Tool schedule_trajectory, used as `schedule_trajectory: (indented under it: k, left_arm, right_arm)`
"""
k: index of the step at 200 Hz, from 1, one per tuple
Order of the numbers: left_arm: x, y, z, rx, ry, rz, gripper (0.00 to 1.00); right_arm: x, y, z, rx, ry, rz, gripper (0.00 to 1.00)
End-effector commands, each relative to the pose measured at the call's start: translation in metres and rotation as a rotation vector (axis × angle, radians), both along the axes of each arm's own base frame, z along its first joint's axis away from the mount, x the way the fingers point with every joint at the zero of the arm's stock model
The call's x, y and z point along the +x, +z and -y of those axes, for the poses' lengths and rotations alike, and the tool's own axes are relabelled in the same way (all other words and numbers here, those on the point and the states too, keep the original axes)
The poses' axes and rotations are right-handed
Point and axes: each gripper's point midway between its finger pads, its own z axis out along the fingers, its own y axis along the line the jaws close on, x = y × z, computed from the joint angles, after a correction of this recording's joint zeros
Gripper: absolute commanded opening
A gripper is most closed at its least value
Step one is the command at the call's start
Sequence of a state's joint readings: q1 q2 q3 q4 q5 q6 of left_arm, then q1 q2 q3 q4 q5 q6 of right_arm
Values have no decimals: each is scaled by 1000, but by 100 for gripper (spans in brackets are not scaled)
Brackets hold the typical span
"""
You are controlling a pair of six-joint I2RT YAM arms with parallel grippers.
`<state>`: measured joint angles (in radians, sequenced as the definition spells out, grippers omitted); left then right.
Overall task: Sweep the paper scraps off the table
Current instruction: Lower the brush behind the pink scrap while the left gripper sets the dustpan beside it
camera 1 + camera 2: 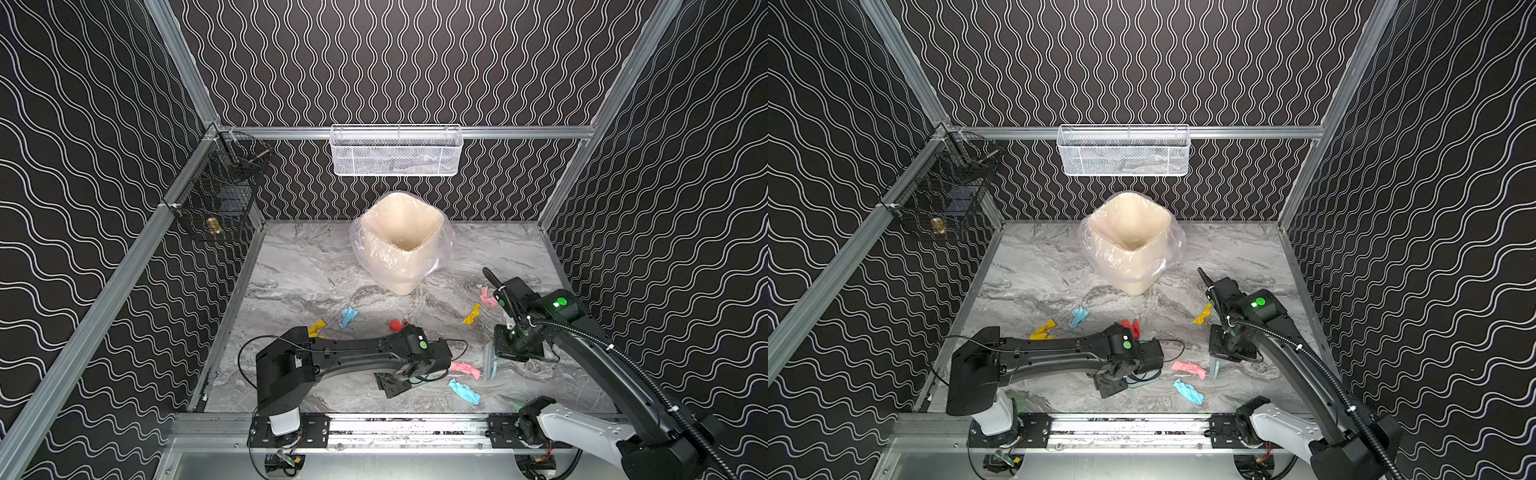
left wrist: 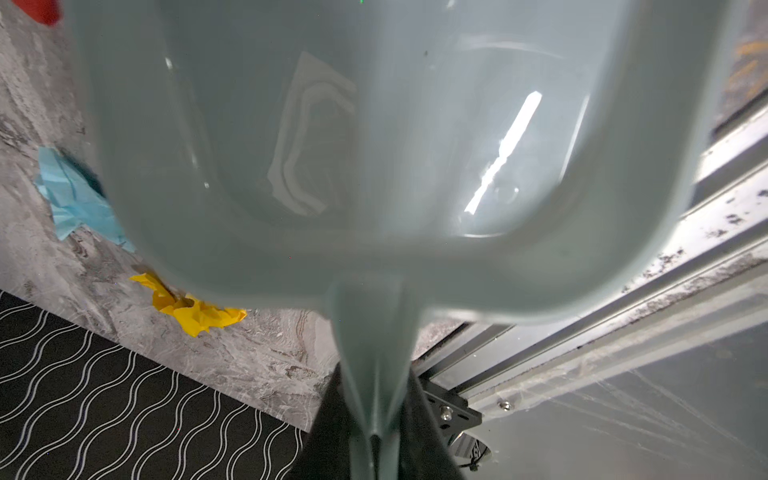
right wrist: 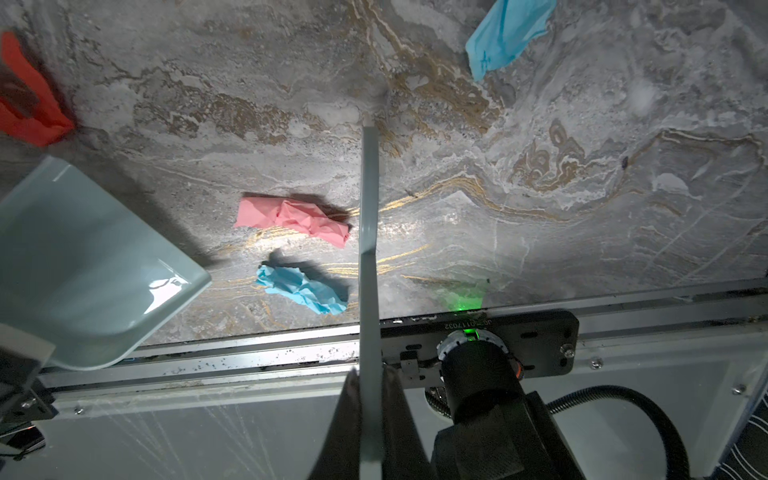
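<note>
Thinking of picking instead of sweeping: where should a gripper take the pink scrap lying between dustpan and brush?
Probably grip the pink scrap across its narrow middle, coming straight down from above: it lies flat on the table as a long crumpled strip, so jaws span its short width.

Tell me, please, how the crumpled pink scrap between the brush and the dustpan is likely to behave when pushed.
The pink scrap is crumpled thin paper, so probably very light and likely to slide easily on the smooth table. Its uneven folds suggest it may tumble or veer sideways rather than travel straight. It could also snag at the dustpan lip.
</note>
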<state>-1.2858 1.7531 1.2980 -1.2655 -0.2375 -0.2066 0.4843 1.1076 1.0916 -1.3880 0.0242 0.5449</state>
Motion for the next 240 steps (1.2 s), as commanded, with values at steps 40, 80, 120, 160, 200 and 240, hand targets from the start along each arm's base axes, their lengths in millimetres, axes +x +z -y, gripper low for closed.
schedule_trajectory:
  k: [40,80,120,160,200,240]
  left_arm:
    - [-2,-7,0,-5,-18,-10,0]
    - [-5,-9,-1,-3,-9,-26,0]
    - [-7,-13,-2,9,-3,-39,0]
    - [-10,-11,-2,3,31,-56,0]
    - [-14,-12,-4,8,64,-92,0]
    - [-9,-12,-5,16,62,-107,0]
  right_arm:
    - [15,1,-24,55,80,29,0]
    - [19,0,-42,81,132,31,0]
    - [23,6,-49,61,185,44,0]
    - [29,12,-32,-41,195,69,0]
    - [37,5,-41,-38,233,62,0]
    - [41,2,-50,-43,292,52,0]
